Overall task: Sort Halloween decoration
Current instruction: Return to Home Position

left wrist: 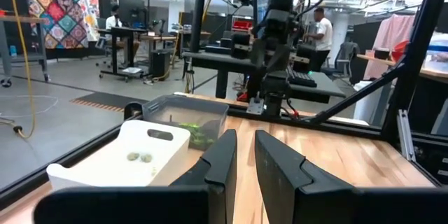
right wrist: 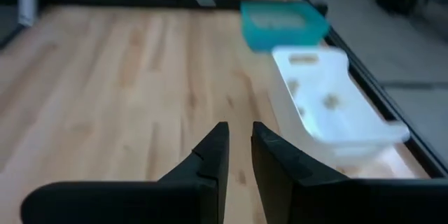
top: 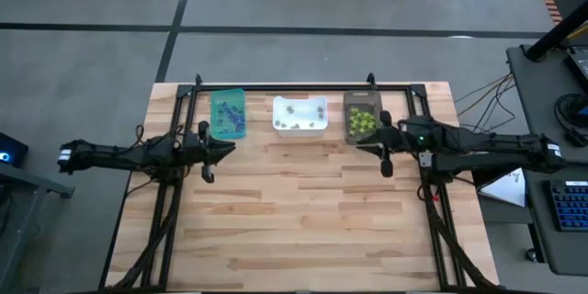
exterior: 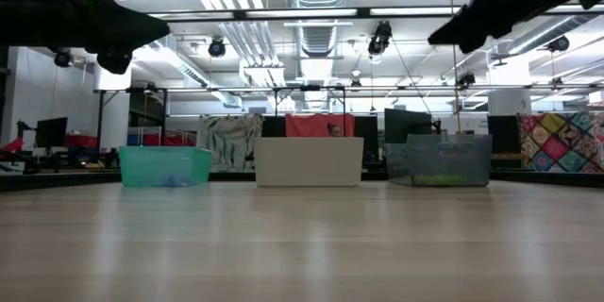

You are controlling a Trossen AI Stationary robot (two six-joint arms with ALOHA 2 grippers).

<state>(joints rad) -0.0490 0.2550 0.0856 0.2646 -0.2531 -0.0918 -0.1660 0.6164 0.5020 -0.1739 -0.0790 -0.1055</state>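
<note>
Sorting progress: trinkets [top: 362, 123] all binned, I judge; none left.
Hands: left hand [top: 231, 148], right hand [top: 358, 144] clenched empty, flanking white bin [top: 300, 130].

Light wooden plank table [top: 303, 211] filling the centre of the frame. Three bins sitting directly on it, lining its upper edge: teal bin [top: 228, 113] left, white bin [top: 299, 115] centre, dark bin [top: 362, 115] right.

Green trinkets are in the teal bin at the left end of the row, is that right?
No. The green trinkets lie in the dark bin at the right end of the row, as the high view shows.
</note>
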